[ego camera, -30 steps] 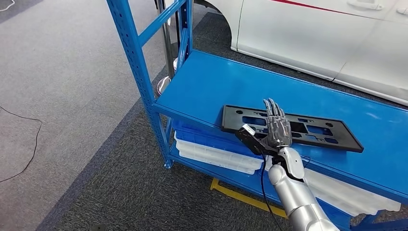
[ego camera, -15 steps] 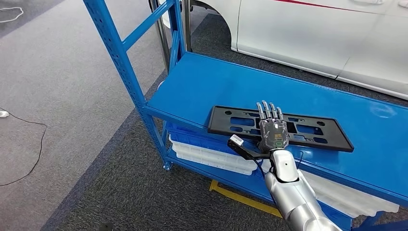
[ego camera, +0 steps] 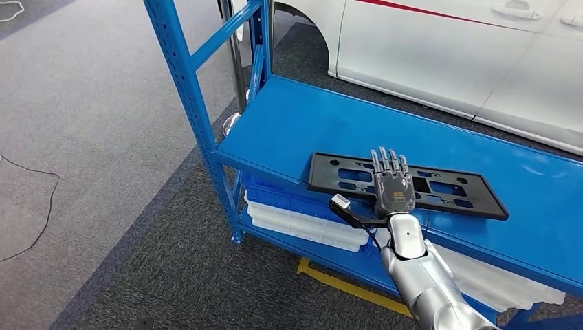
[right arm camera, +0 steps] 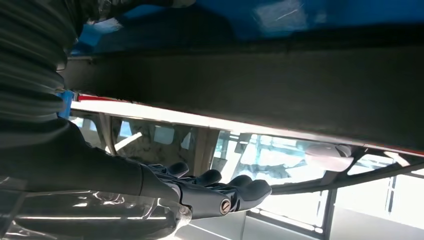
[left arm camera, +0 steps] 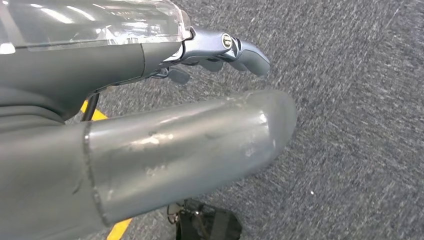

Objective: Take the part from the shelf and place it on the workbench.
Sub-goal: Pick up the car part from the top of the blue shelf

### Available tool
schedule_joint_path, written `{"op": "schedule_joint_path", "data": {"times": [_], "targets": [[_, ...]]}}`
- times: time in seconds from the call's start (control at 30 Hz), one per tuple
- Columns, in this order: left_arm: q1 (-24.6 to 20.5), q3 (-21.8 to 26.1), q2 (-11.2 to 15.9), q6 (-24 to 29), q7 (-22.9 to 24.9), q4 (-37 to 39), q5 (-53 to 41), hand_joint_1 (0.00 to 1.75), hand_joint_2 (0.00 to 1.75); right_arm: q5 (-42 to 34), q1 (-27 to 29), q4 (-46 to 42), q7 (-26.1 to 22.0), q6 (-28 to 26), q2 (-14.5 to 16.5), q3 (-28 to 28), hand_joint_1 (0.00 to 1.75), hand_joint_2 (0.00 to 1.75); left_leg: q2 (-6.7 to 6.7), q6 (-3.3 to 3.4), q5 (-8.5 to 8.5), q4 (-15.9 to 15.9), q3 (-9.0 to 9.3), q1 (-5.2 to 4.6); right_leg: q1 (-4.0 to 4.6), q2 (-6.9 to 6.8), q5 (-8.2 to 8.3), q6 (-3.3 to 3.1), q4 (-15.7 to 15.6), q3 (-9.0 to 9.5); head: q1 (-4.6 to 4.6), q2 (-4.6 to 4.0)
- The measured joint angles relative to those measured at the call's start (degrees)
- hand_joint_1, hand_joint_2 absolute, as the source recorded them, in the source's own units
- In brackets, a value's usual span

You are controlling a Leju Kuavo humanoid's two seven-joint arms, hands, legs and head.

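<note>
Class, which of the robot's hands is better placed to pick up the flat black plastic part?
Right. The right hand lies over the flat black plastic part on the blue shelf; the left hand hangs over the floor.

Item count at the blue rack

One black plate (ego camera: 408,185) lies on the upper shelf (ego camera: 309,124) of one blue rack (ego camera: 185,75). Two white trays (ego camera: 302,221) are stacked on the lower shelf at the left, with further white trays (ego camera: 495,278) to the right whose number cannot be told. One white car (ego camera: 447,48) stands behind. One yellow floor strip (ego camera: 344,283) and one dark cable (ego camera: 41,213) lie on the carpet. Two robot hands are seen: the right hand (ego camera: 392,185) and the left hand (left arm camera: 150,150).
</note>
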Motion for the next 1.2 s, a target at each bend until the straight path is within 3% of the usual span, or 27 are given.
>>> {"op": "schedule_joint_path", "data": {"times": [0.03, 0.07, 0.1, 0.17, 0.23, 0.3, 0.4, 0.47, 0.53, 0.57, 0.6, 0.67, 0.7, 0.77, 0.83, 0.9, 0.93, 1.03, 1.07, 1.1, 1.13, 1.2], "targets": [[0.0, 0.0, 0.0, 0.0, 0.0, 0.0, 0.0, 0.00, 0.00, 0.0, 0.0, 0.2, 0.0, 0.0, -0.1, 0.0, 0.00, 1.75, 0.02, 0.00, 0.00, 0.0, -0.05, 0.01, -0.18, -0.01, -1.08, 0.23, 3.1, -1.46, 0.01, 0.00], [0.1, 0.1, 0.0, 0.0, 0.0, 0.0, 0.0, 0.00, 0.00, 0.0, 0.0, 0.4, 0.1, 0.0, -0.1, 0.0, 0.00, 1.75, 0.04, -0.03, -0.02, 0.1, -0.04, 0.02, -0.34, -0.01, -1.11, 0.41, 4.6, -2.12, 0.00, 0.00], [0.1, 0.1, -0.1, 0.0, 0.0, 0.0, 0.0, 0.00, 0.00, 0.0, 0.0, 0.5, 0.1, 0.0, -0.2, 0.0, 0.00, 1.75, 0.04, -0.08, -0.05, 0.1, 0.05, 0.06, -0.50, -0.03, 0.02, 0.50, 3.7, -1.64, 0.00, 0.00], [0.0, 0.2, -0.2, 0.0, 0.0, 0.0, 0.0, 0.00, 0.00, 0.1, -0.2, 0.6, 0.1, 0.0, -0.2, 0.0, 0.00, 1.75, 0.03, -0.32, -0.20, 0.1, 0.38, 0.12, -0.69, -0.06, 4.04, 0.36, -3.7, 2.12, 0.01, 0.00], [0.0, 0.3, -0.3, 0.0, 0.0, 0.0, 0.0, 0.00, 0.00, 0.2, -0.4, 0.7, 0.2, 0.1, -0.2, 0.0, 0.00, 1.75, 0.01, -0.86, -0.38, 0.2, 0.54, 0.01, -0.45, -0.08, 6.24, -0.18, -10.1, 5.29, 0.01, 0.00], [-0.1, 0.4, -0.4, 0.0, 0.0, 0.0, 0.0, 0.00, 0.00, 0.2, -0.5, 1.0, 0.4, 0.2, -0.3, 0.0, 0.00, 1.75, -0.01, -1.56, -0.40, 0.2, 0.60, -0.08, -0.05, -0.05, 6.22, -0.83, -11.5, 5.82, -0.01, 0.00], [0.0, 0.5, -0.4, 0.0, -0.1, 0.0, 0.2, 0.00, 0.00, 0.1, -0.8, 1.5, 0.5, 0.3, -0.5, 0.0, 0.00, 1.75, -0.11, -2.45, -1.36, 1.2, 0.24, 0.06, -0.31, -0.20, 6.70, -2.04, -12.3, 6.23, -0.01, 0.00], [0.0, 0.7, -0.4, 0.1, -0.2, 0.0, 0.2, 0.00, 0.00, -0.3, -1.0, 2.0, 0.4, 0.2, -0.7, -0.1, 0.00, 1.75, -0.16, -2.71, -4.63, 6.4, -2.03, 0.16, -0.50, -0.48, 7.00, -2.63, -12.7, 6.39, -0.01, 0.00], [0.2, 0.9, -0.4, 0.1, -0.3, 0.0, 0.3, 0.00, 0.00, -1.0, -1.0, 2.5, 0.1, -0.1, -0.9, -0.4, 0.00, 1.75, -0.16, -2.93, -8.15, 13.9, -5.34, 0.17, -0.44, -0.63, 7.02, -2.77, -12.7, 6.29, -0.01, 0.00], [0.3, 1.0, -0.4, 0.1, -0.3, 0.0, 0.4, 0.00, 0.00, -1.5, -1.0, 2.7, -0.1, -0.3, -0.9, -0.7, 0.00, 1.75, -0.15, -3.00, -8.70, 16.2, -6.28, 0.19, -0.41, -0.67, 7.02, -2.77, -12.7, 6.29, -0.02, 0.00], [0.4, 1.2, -0.4, 0.1, -0.4, 0.0, 0.5, 0.00, 0.00, -2.0, -0.9, 2.9, -0.3, -0.7, -1.1, -1.2, 0.00, 1.75, -0.15, -3.05, -8.10, 16.2, -6.21, 0.21, -0.43, -0.69, 7.00, -2.73, -12.7, 6.32, -0.02, 0.00], [0.5, 1.4, -0.3, 0.1, -0.5, 0.0, 0.6, 0.00, 0.00, -2.8, -0.9, 3.1, -0.8, -1.7, -1.4, -2.4, 0.00, 1.75, -0.13, -3.08, -4.45, 10.1, -3.07, 0.32, -0.56, -0.69, 6.87, -2.46, -12.4, 6.38, -0.02, 0.00], [0.5, 1.6, -0.3, 0.1, -0.5, 0.0, 0.5, 0.00, 0.00, -3.2, -0.8, 3.1, -1.1, -2.2, -1.5, -3.1, 0.08, 1.75, -0.17, -3.10, -2.96, 6.0, -1.00, 0.34, -0.49, -0.69, 6.69, -2.15, -12.1, 6.27, -0.02, 0.00], [0.5, 1.9, -0.4, 0.0, -0.7, 0.0, 0.3, 0.00, 0.00, -4.0, -0.4, 2.5, -2.1, -2.8, -1.9, -4.9, 0.95, 1.75, -0.38, -2.69, -1.70, 1.3, 1.24, 0.34, -0.24, -0.69, 6.45, -1.41, -11.6, 5.98, 0.02, 0.00], [0.7, 2.2, -0.4, 0.0, -0.9, 0.0, 0.2, 0.00, 0.00, -4.9, 0.7, 1.0, -3.3, -3.0, -2.1, -7.1, 1.75, 1.75, -0.54, -1.89, -1.70, 0.8, 1.22, 0.18, -0.19, -0.66, 6.56, -0.79, -11.5, 5.82, 0.04, 0.00], [0.8, 2.6, -0.5, 0.0, -0.9, 0.0, 0.1, 0.00, 0.00, -5.5, 1.8, 0.0, -4.5, -3.0, -2.2, -8.9, 1.75, 1.75, -0.44, -1.14, -1.40, 0.7, 1.12, 0.18, -0.45, -0.54, 5.94, -0.25, -10.8, 5.48, 0.03, 0.00], [0.9, 2.7, -0.5, 0.0, -0.9, 0.0, 0.1, 0.00, 0.00, -5.6, 2.2, -0.3, -4.9, -3.0, -2.3, -9.5, 1.75, 1.75, -0.38, -0.78, -1.25, 0.6, 1.04, 0.24, -0.54, -0.48, 4.76, 0.00, -9.2, 4.69, 0.04, 0.00], [0.8, 3.1, -0.5, 0.0, -0.9, 0.0, 0.0, 0.00, 0.00, -5.8, 3.2, -0.5, -5.5, -3.0, -2.4, -11.0, 1.75, 1.75, -0.29, -0.28, -1.15, 0.5, 0.72, 0.10, -0.60, -0.35, -0.49, 0.44, 1.3, -0.40, 0.04, 0.00], [0.8, 3.2, -0.5, -0.1, -0.9, 0.0, 0.0, 0.00, 0.00, -5.8, 3.5, -0.5, -5.6, -3.0, -2.4, -11.4, 1.75, 1.75, -0.29, -0.23, -1.18, 0.5, 0.69, 0.00, -0.59, -0.34, -1.18, 0.44, 4.0, -1.84, 0.04, 0.00], [0.8, 3.3, -0.5, -0.1, -0.9, 0.0, 0.0, 0.00, 0.00, -5.9, 3.7, -0.5, -5.7, -3.0, -2.4, -11.7, 1.75, 1.75, -0.30, -0.17, -1.23, 0.6, 0.73, -0.08, -0.57, -0.33, -0.68, 0.32, 4.8, -2.38, 0.04, 0.00], [0.8, 3.4, -0.5, -0.1, -0.9, 0.0, 0.0, 0.00, 0.00, -6.0, 3.8, -0.5, -5.8, -3.0, -2.4, -12.0, 1.75, 1.75, -0.34, -0.14, -1.29, 0.6, 0.83, -0.16, -0.53, -0.31, 0.89, 0.07, 3.2, -1.82, 0.04, 0.00], [0.8, 3.6, -0.7, 0.0, -0.9, 0.0, 0.0, 0.00, 0.00, -6.0, 3.8, -0.5, -5.8, -3.0, -2.4, -12.6, 1.75, 1.75, -0.42, -0.17, -1.46, 0.5, 1.09, -0.27, -0.22, -0.28, 5.19, -0.86, -4.3, 1.50, 0.04, 0.00]]}}
